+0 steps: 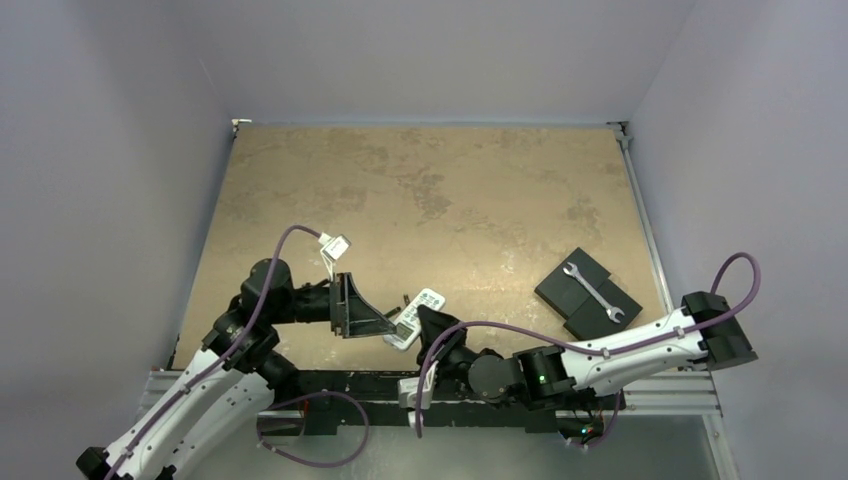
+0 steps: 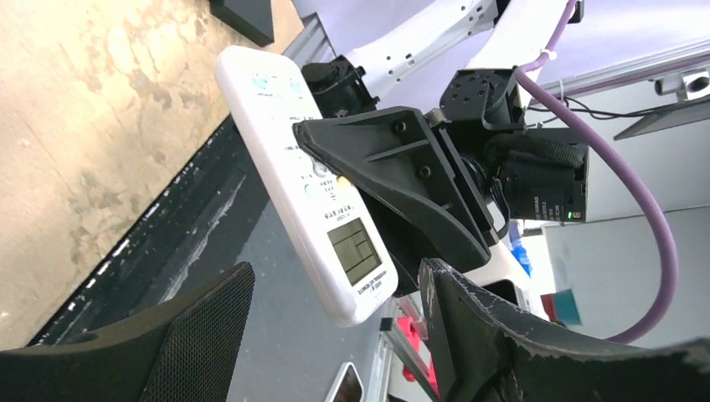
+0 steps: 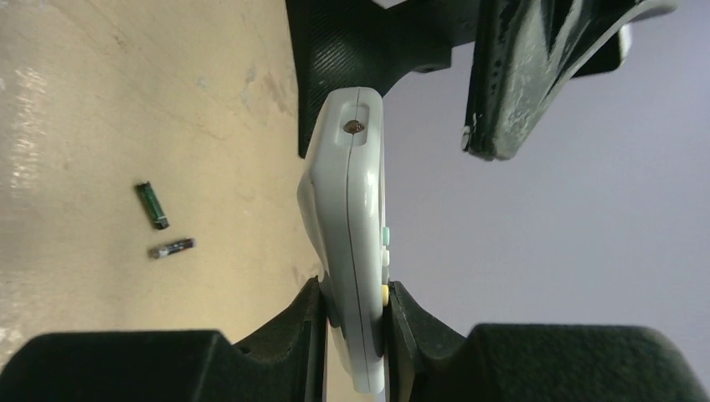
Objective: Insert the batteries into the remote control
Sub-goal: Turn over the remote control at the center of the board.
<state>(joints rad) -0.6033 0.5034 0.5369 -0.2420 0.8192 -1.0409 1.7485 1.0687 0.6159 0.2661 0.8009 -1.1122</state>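
Holding the remote control (image 3: 347,209) pinched edgewise in the right gripper (image 3: 356,314) at frame centre, I should close the wide-spread left gripper (image 2: 335,327) on the remote's screen end, then open the right one, leaving the batteries (image 3: 152,205) lying middle-left.

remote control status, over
Right gripper shut on remote control. Left gripper open around its screen end. Batteries loose on table, not loaded. Wrench far right, clear.

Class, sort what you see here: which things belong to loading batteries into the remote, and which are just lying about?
For the job:
- remote control, clamped in the right gripper
- batteries, both loose on the table

Lying about:
- wrench
- black blocks under the wrench
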